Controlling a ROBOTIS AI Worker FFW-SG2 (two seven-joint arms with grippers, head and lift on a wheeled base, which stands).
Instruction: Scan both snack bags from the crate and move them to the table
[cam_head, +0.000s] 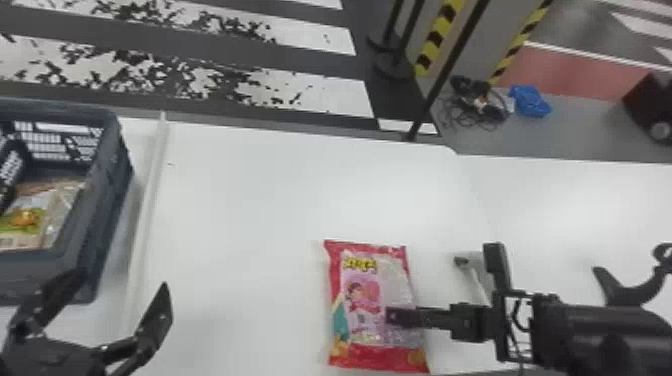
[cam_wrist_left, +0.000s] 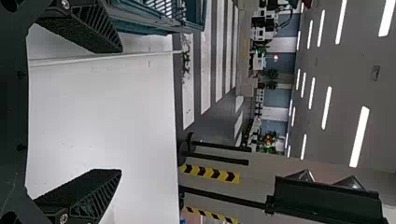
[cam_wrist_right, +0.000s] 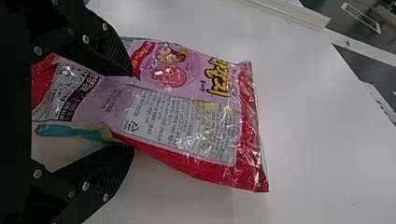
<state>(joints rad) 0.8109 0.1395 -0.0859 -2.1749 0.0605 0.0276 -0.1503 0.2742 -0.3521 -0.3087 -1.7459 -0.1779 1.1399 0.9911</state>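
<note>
A red and pink snack bag (cam_head: 370, 295) is over the white table (cam_head: 250, 200), with my right gripper (cam_head: 400, 317) at its right side. In the right wrist view the bag (cam_wrist_right: 187, 121) is pinched between the fingers of my right gripper (cam_wrist_right: 133, 112), its printed label towards the camera. My left gripper (cam_head: 114, 300) stands open with nothing in it, just right of the crate (cam_head: 107, 200). In the left wrist view my left gripper (cam_wrist_left: 120, 111) has its fingers wide apart. Inside the crate lies a green and yellow snack bag (cam_head: 25, 222).
A raised pale strip (cam_head: 145, 220) runs along the table beside the crate. A light grey handled object (cam_head: 472, 275) is partly behind the right gripper, and a black curved piece (cam_head: 625, 290) is beyond the right arm. Posts stand past the table's far edge (cam_head: 300, 136).
</note>
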